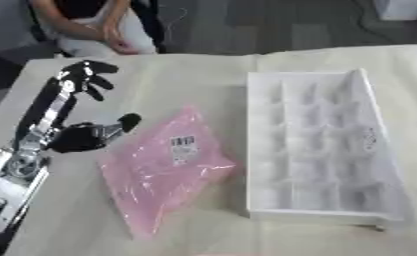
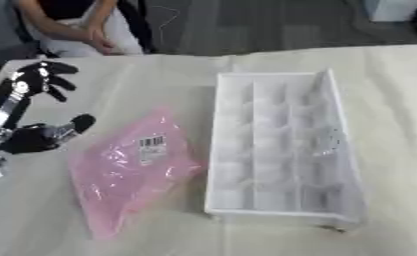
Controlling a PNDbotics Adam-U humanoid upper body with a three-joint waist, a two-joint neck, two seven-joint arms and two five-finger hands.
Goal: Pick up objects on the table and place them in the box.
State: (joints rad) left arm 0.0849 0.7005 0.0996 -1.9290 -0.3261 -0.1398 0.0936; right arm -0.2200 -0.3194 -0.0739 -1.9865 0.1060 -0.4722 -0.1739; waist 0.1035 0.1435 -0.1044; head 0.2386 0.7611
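A pink plastic bag [image 1: 163, 167] with a white barcode label lies flat on the table, its long side slanting from upper right to lower left. Just right of it stands the white box [image 1: 367, 125], a long tray split into several compartments that look bare. My left hand [image 1: 76, 137] hovers at the bag's upper left edge, with its thumb pointing toward the bag. Its fingers [image 1: 82, 75] stretch away toward the far side of the table. They hold nothing. My right hand shows in neither view.
A cream cloth [image 1: 185, 80] covers the table. The table's left edge [image 1: 10, 95] runs close beside my left arm. A white object [image 1: 404, 9] stands on the floor beyond the far right corner.
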